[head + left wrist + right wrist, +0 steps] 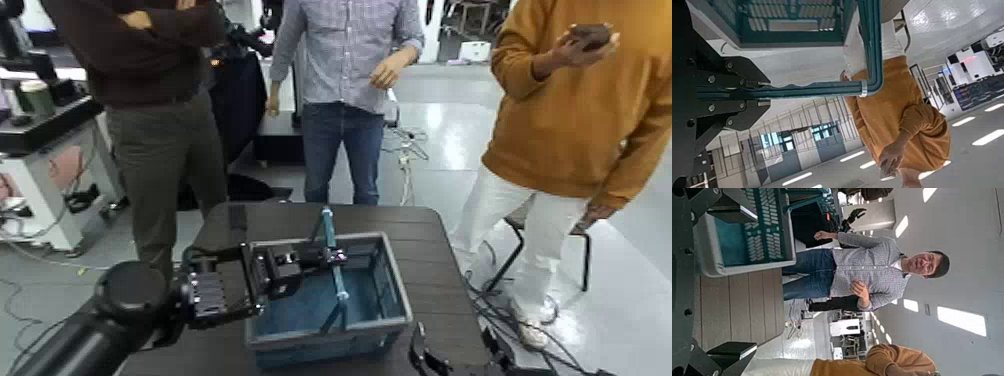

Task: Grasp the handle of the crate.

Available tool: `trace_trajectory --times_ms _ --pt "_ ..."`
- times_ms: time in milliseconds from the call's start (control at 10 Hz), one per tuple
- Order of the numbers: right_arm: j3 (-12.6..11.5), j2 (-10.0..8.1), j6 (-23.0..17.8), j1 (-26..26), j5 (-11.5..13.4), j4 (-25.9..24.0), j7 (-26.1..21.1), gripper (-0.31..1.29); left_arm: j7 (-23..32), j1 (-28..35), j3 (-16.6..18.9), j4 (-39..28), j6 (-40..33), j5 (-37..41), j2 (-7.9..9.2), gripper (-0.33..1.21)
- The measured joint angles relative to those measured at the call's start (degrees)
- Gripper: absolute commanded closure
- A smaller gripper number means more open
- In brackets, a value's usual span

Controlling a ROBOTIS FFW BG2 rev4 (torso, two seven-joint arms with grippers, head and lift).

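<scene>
Where the handle [341, 285] arches, the left end effector [335, 257] grips it, closed.

We had a dark wooden table [425, 235] in front of us, and beyond it stood a person in a checked shirt [345, 50]. We saw another in dark clothes [150, 60] on the left, arms folded, and a third in an orange sweater [580, 110] on the right, near a chair [585, 245].

A robotics lab, by the robot arm [105, 315] and trailing floor cables [520, 330].
</scene>
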Motion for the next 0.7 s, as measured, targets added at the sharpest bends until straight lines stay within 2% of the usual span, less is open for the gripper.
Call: trace_trajectory --times_ms 100,300,400,700 --pt "0.0 0.03 -0.2 0.0 0.0 0.2 -0.1 0.16 2.5 2.1 0.9 -4.5 1.0 3.2 1.26 1.19" --pt "0.0 -0.09 -0.2 0.0 0.0 0.2 -0.1 0.15 6.0 6.2 2.3 -11.0 2.7 7.9 2.05 1.19" --pt "0.0 -0.15 -0.3 0.0 0.0 0.3 -0.1 0.15 7.3 8.9 3.7 -13.4 3.2 9.8 1.70 1.19" --pt "0.0 -0.21 -0.3 -0.1 0.0 0.4 -0.2 0.16 10.3 16.7 7.5 -17.3 4.6 14.9 -0.92 1.19"
